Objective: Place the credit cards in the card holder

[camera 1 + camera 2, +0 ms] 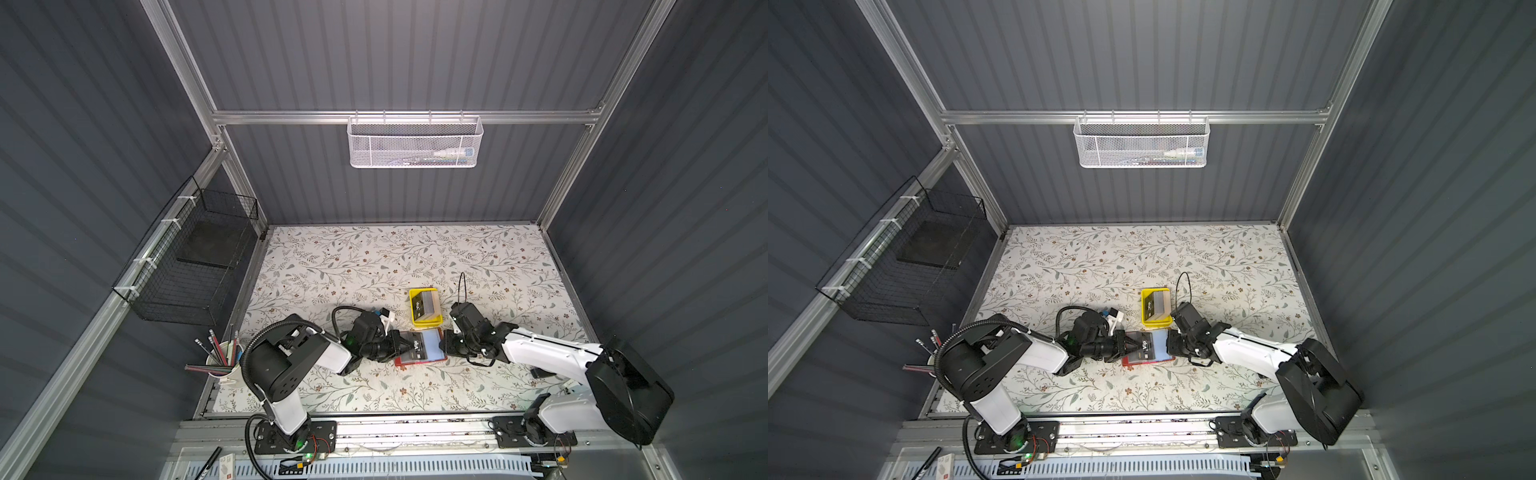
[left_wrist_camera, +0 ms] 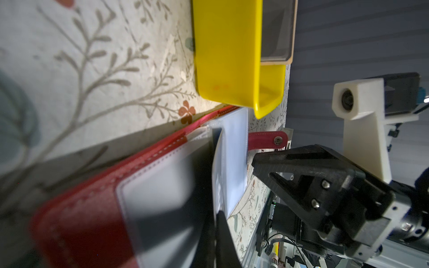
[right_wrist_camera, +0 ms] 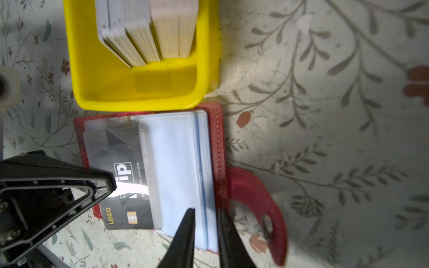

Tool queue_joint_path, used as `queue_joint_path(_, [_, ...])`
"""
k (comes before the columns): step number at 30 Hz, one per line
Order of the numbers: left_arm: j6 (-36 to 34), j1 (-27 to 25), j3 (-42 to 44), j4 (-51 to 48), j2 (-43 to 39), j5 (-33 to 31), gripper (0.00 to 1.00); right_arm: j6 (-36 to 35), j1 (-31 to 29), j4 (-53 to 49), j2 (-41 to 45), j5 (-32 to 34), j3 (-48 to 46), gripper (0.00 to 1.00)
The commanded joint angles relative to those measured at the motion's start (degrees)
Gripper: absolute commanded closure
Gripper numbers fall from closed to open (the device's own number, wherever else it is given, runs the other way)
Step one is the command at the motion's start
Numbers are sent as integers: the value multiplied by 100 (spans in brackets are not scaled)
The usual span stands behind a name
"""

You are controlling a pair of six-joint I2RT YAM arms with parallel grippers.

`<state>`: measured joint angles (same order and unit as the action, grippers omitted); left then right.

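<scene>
The red card holder (image 1: 405, 362) (image 1: 1133, 363) lies open on the table, its clear pockets facing up. My left gripper (image 1: 406, 345) (image 2: 214, 214) is shut on a black "VIP" credit card (image 3: 125, 162) (image 1: 415, 345). That card sits fully inside a clear pocket, chip end included. My right gripper (image 1: 444, 343) (image 3: 205, 212) is part open around the holder's opposite edge, its fingers straddling the pocket pages and the red cover beside the snap strap (image 3: 255, 197). More credit cards (image 3: 148, 30), grey and tan, stand on edge in the yellow tray (image 3: 139, 99).
The yellow tray (image 1: 415, 320) sits just behind the holder, almost touching it. A cup of pencils (image 1: 224, 361) stands at the front left corner. A black wire basket (image 1: 195, 266) hangs on the left wall and a white mesh basket (image 1: 415, 141) on the back wall.
</scene>
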<state>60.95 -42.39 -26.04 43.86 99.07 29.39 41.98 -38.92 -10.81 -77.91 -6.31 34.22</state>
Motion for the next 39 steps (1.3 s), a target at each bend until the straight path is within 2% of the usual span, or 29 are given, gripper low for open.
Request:
queue_joint_path(1, [-37,-76,-72,-175,166,-35,100,-12,95,-252,151,59,66,78])
queue_joint_path(9, [-78,-109,-188,-281,218,-98,100,1,192,-327,-141,-113,-37,79])
queue_joint_path(21, [-30,-272,-334,-289,286,-266,100,74,168,167,-311,-440,-257,80])
queue_joint_path(33, [43,-457,-552,-341,423,-415,95,30,146,167,-217,-459,-250,81])
queue_joint_path(39, [-109,-538,-641,-712,337,-564,90,19,143,132,-249,-418,-226,81])
